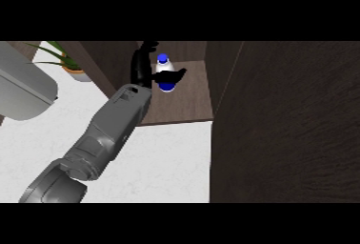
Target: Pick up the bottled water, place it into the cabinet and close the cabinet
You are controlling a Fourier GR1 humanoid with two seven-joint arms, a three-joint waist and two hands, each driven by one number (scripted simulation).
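- Left hand (145,66) inside the cabinet (184,102), its fingers stretched out past the bottled water (165,71), only the thumb across its front.
- Open cabinet door (288,124) stands right.
- Potted plant (67,62) and grey appliance (25,93) on the counter (169,162), left.

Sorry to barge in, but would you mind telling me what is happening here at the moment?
One grey forearm reaches from the lower left of the head view into the open cabinet. It is the left arm. Its hand is at the bottle, which stands upright on the cabinet's shelf, thumb across the bottle's front. The door at the right stands open, so closing it is not yet done. A potted plant sits on the counter at the upper left.
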